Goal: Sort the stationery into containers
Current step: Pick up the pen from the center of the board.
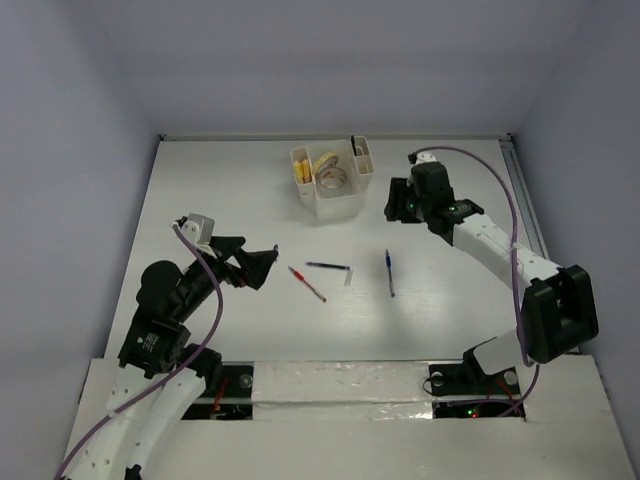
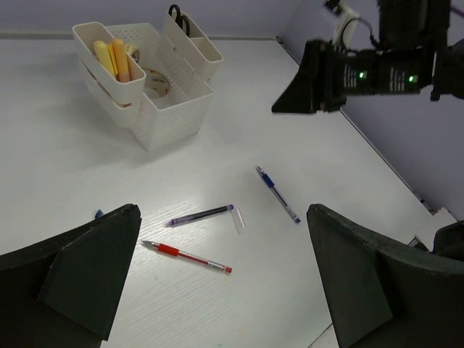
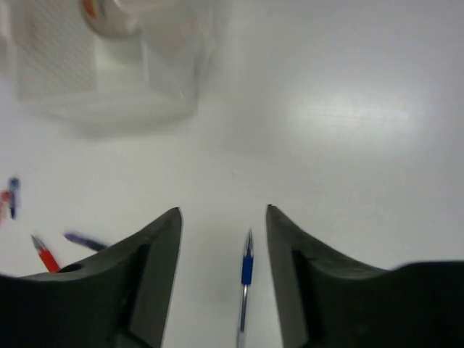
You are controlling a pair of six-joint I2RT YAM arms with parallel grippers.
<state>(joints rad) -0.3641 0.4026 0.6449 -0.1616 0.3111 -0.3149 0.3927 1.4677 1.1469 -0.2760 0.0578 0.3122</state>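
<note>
The white organizer stands at the back middle. It holds yellow and pink sticks in one side compartment, tape rolls in the middle and black-handled scissors in the other side. A red pen, a dark pen and a blue pen lie on the table in front of it. My left gripper is open and empty, left of the red pen. My right gripper is open and empty, above the table with the blue pen showing between its fingers.
A small clear pen cap lies beside the dark pen's end. A tiny blue bit lies by my left finger. The white table is walled by grey panels at the back and sides.
</note>
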